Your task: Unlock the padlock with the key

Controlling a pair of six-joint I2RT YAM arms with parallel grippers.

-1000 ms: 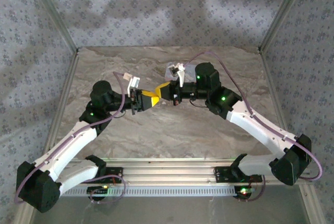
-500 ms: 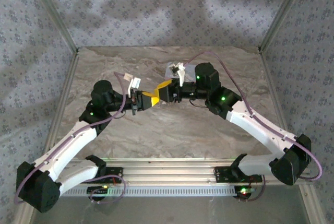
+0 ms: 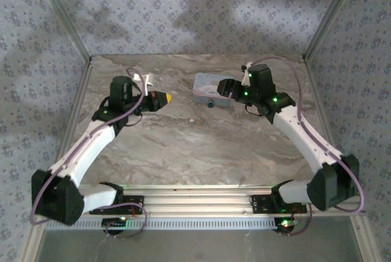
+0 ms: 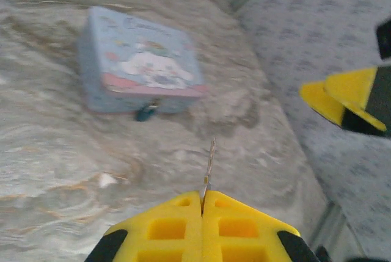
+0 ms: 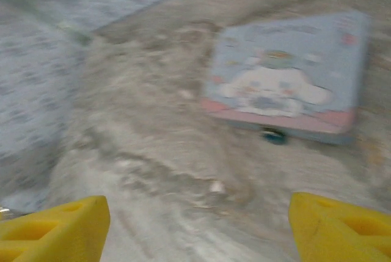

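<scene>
Padlock [image 3: 209, 104] sits against the front edge of the tin [image 3: 208, 85], upper centre of the top view; my left jaws, upper left, pinch the key [image 4: 210, 158]; right jaws stand wide beside the tin

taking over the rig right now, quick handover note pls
Left gripper: shut, pinching the key, blade sticking out forward.
Right gripper: open, empty, facing the tin.
Padlock: at the tin's front edge, neither gripper touching it.
Done: key is gripped.
Left: bring the key to the padlock, insert, turn.
</scene>
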